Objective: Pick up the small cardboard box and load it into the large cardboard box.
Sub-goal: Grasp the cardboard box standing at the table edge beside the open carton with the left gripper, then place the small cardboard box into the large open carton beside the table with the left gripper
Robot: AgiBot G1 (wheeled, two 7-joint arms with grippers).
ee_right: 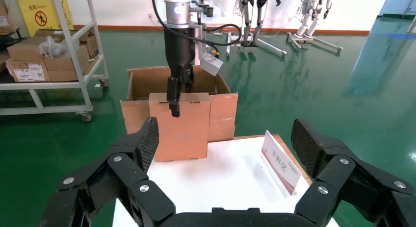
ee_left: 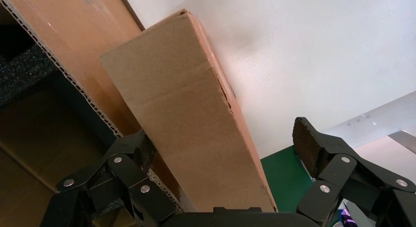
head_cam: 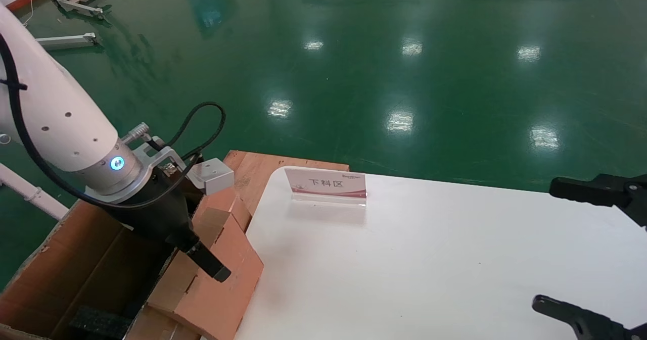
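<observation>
The small cardboard box (head_cam: 217, 279) stands tilted at the white table's left edge, leaning toward the large cardboard box (head_cam: 65, 259). My left gripper (head_cam: 210, 264) is down over the small box's top and is open. In the left wrist view the small cardboard box (ee_left: 196, 138) sits between the jaws; one finger is beside it and the other pad (ee_left: 306, 138) is apart from it. From the right wrist view the small cardboard box (ee_right: 179, 126) stands upright in front of the large cardboard box (ee_right: 223, 107). My right gripper (head_cam: 561, 249) hovers open at the table's right side, holding nothing.
A clear acrylic sign (head_cam: 326, 183) with Chinese text stands on the white table (head_cam: 429, 259) near its far edge. A wooden board (head_cam: 258, 171) lies behind the table's left corner. Black foam (head_cam: 98, 322) lies in the large box. A shelf cart (ee_right: 44, 55) stands beyond.
</observation>
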